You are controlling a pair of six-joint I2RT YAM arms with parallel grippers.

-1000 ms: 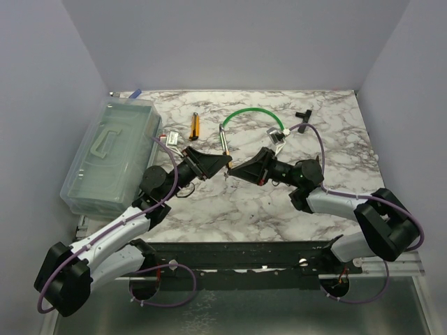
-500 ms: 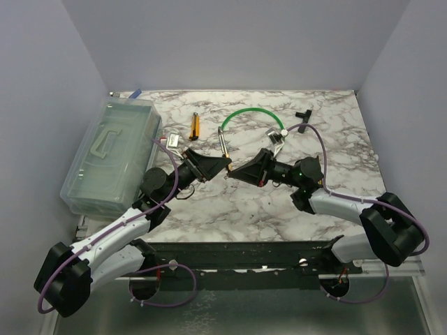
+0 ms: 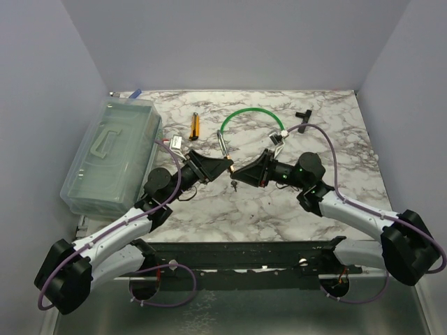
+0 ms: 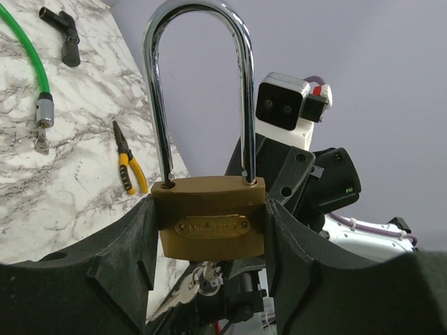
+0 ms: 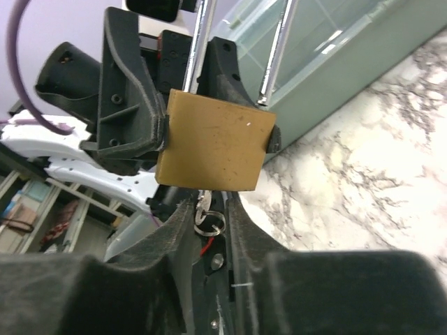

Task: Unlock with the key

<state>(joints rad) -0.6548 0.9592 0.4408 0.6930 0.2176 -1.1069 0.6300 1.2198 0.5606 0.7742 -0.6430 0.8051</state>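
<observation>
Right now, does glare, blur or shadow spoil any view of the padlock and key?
Left wrist: padlock sharp, glare streaks on its shackle, key dim beneath. Right wrist: padlock crisp, key in shadow, right gripper's fingers soft in the foreground. Top external: even light, soft shadows, but padlock and key tiny.

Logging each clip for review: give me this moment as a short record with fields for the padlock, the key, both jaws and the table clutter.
Padlock: brass, both shackle legs in the body
Key: in the keyhole under the padlock, ring hanging
Left jaws: shut on the padlock body
Right jaws: slightly apart, one on either side of the key
Table: pliers, green cable, clear box
</observation>
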